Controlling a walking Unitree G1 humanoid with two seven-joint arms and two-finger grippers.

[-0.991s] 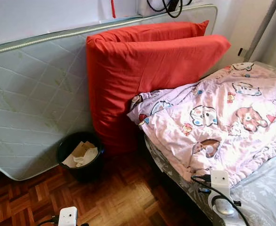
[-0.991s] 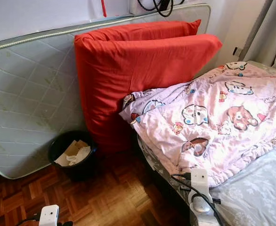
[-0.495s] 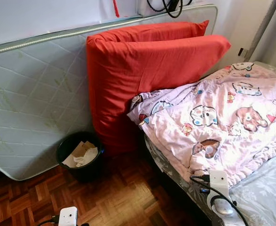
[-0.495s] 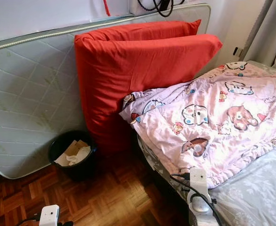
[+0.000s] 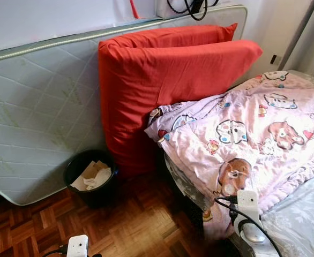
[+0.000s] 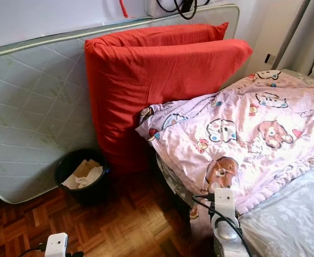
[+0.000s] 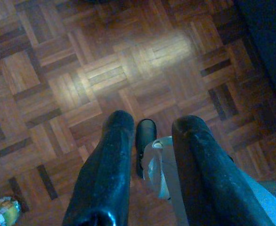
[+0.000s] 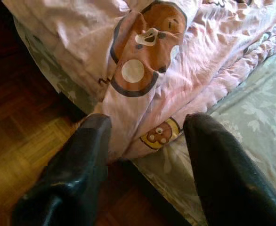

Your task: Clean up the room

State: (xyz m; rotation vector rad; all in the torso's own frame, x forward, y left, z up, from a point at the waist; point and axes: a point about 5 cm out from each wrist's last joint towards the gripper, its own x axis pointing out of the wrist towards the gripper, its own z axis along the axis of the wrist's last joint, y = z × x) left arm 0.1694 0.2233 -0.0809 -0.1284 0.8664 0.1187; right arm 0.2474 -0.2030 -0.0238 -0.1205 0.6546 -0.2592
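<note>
You are at the step of tidying the pink quilt [image 5: 253, 134], which lies crumpled on the bed [image 5: 301, 219], with one corner hanging over the near left edge toward the floor. Your right gripper [image 8: 145, 141] is wide open around this corner and holds nothing, having just let go of the fabric; next, draw it back. The right wrist view shows this, while the head views hide the fingers. The left gripper [image 7: 150, 155] hangs open over the parquet floor [image 7: 58, 70], empty.

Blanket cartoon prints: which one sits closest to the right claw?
The brown bear print at the pink blanket's corner drooping off the bed edge, directly ahead of the open right claw. The other prints lie farther up the bed.
</note>
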